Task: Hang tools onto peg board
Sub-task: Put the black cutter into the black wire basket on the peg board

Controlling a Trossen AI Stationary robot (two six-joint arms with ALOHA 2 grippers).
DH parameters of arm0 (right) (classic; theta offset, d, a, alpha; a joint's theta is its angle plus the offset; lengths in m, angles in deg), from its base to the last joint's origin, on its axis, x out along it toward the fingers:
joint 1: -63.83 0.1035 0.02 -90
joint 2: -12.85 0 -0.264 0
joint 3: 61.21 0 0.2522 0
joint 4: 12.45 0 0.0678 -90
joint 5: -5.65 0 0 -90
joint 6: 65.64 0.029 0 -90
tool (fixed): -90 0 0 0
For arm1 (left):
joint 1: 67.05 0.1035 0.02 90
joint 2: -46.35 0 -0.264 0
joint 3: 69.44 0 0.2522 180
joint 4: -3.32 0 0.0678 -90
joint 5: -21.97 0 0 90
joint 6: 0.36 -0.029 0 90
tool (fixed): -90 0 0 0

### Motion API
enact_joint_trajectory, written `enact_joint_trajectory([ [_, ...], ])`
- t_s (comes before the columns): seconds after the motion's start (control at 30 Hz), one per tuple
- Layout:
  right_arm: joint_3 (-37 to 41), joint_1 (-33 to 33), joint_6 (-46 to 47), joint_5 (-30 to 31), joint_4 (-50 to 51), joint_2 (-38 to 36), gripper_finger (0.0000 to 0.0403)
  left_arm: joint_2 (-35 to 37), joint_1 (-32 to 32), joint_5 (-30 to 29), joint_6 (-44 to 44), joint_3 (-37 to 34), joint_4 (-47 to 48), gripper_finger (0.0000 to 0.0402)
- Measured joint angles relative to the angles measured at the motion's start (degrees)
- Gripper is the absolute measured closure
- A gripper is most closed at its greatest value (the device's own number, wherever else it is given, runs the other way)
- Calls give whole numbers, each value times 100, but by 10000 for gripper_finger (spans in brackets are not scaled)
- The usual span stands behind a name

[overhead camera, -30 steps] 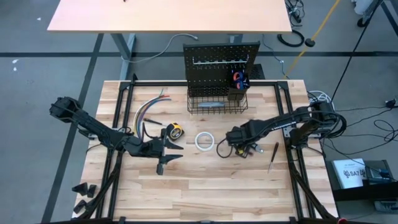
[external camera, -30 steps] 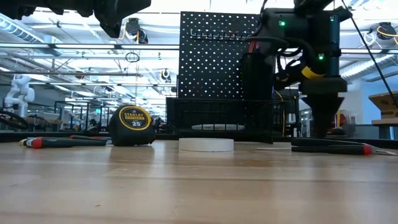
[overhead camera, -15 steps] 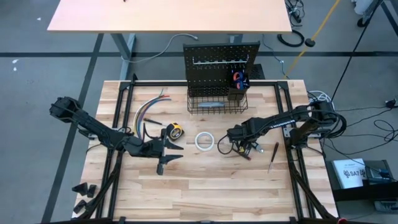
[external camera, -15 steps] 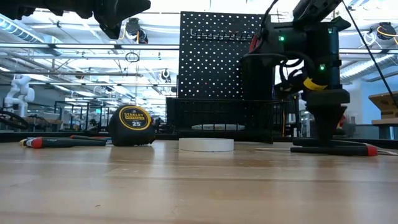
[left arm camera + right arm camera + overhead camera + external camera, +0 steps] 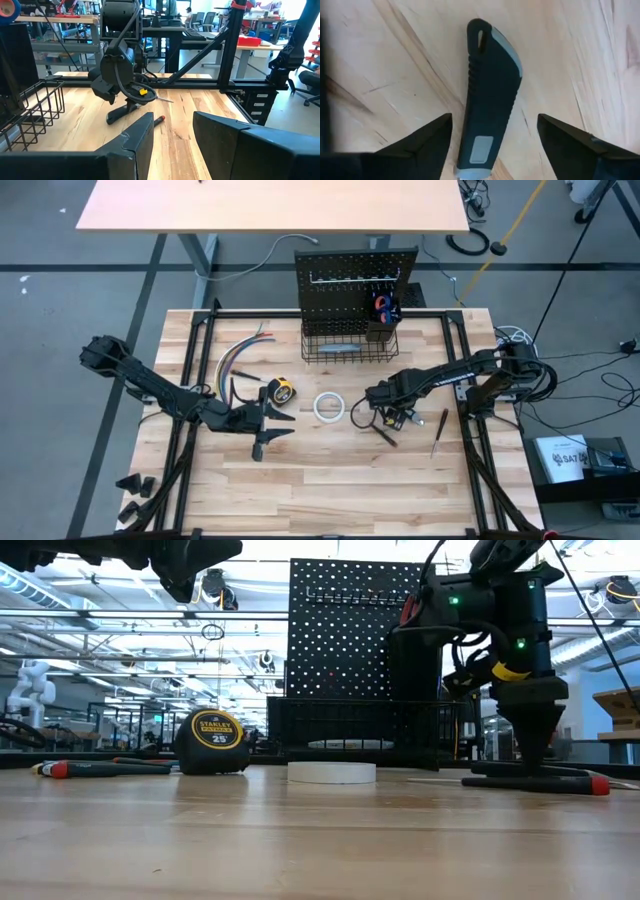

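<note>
Black-handled knife [image 5: 487, 100] lies flat on the wood between the right hand's [image 5: 492, 132] spread fingers.

R gripper [image 5: 131, 104] over dark-handled tool [image 5: 121, 112] & red-tipped screwdriver [image 5: 158, 120] on table [image 5: 195, 145].

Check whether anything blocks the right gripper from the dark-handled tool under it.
Nothing visible does. The right gripper hangs directly over the dark-handled tool, fingers open on either side of the handle, only bare tabletop around it.
</note>
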Motion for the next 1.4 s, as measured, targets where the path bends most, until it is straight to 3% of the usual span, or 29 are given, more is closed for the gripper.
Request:
enact_joint_trajectory([
  [0.2,88,0,-25,-7,-306,0,99,0,0,0,9,2,-2,259],
  [0.57,828,147,17,-1,-1293,-55,106,0,0,2,9,-1,-4,259],
  [0.7,833,255,135,18,-1266,-59,136,0,0,2,11,-1,-3,259],
  [0.83,781,355,176,3,-1196,-45,205,0,0,2,9,-1,-2,259],
  [0.93,637,417,188,-7,-1040,-26,273,0,0,2,7,-1,0,259],
  [0.97,564,426,177,-7,-980,-20,279,0,0,2,7,-1,-2,259],
  [1.27,-657,552,166,-7,-234,0,278,0,0,2,7,-1,0,259],
  [1.4,-1396,817,-218,487,-847,-9,278,0,0,2,-13,-1,-4,259],
])
